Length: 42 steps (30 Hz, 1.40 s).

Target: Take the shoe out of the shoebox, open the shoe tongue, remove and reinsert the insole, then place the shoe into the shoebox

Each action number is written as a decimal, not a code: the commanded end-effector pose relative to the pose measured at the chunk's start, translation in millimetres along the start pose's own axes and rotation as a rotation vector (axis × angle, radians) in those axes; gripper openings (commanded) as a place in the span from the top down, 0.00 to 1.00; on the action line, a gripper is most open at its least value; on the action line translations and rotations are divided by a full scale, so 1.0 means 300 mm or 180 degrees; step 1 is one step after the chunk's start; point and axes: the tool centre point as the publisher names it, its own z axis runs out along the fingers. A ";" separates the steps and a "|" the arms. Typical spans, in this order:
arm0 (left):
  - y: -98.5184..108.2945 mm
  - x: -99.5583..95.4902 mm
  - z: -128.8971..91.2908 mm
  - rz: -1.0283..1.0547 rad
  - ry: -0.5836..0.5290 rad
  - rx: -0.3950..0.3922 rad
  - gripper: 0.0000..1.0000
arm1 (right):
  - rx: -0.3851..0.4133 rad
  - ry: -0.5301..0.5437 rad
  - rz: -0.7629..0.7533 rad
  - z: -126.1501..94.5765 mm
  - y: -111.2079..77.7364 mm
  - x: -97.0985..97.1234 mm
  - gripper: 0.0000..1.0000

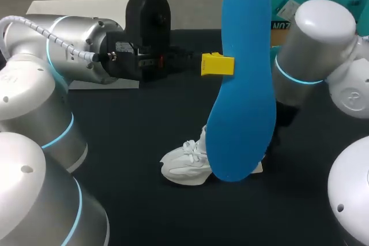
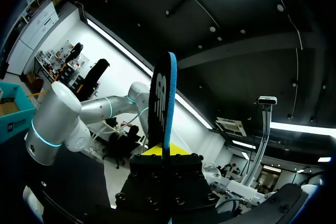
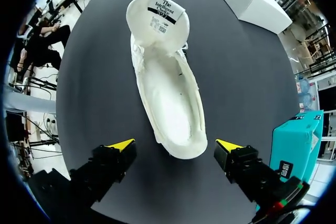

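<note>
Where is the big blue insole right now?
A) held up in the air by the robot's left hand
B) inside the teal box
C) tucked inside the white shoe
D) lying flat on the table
A: the left hand pinches the blue insole and holds it upright above the table, while the white shoe sits on the table between the fingers of the open right hand.
</note>
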 end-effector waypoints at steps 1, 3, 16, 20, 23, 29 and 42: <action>0.008 0.027 0.037 0.0000 -0.0185 0.0192 1.00 | -0.0029 0.0098 -0.0008 0.004 0.004 -0.015 0.00; 0.008 0.027 0.037 0.0000 -0.0185 0.0192 1.00 | -0.0018 0.0094 -0.0013 0.008 0.004 -0.016 0.00; 0.008 0.027 0.037 0.0000 -0.0185 0.0192 1.00 | -0.0001 0.0159 -0.0041 0.010 0.003 -0.019 0.00; 0.008 0.027 0.037 0.0000 -0.0185 0.0192 1.00 | -0.0001 0.0159 -0.0041 0.010 0.003 -0.019 0.00; 0.008 0.027 0.037 0.0000 -0.0185 0.0192 1.00 | -0.0001 0.0159 -0.0041 0.010 0.003 -0.019 0.00; 0.008 0.027 0.037 0.0000 -0.0185 0.0192 1.00 | -0.0001 0.0159 -0.0041 0.010 0.003 -0.019 0.00; 0.008 0.027 0.037 0.0000 -0.0185 0.0192 1.00 | -0.0001 0.0159 -0.0041 0.010 0.003 -0.019 0.00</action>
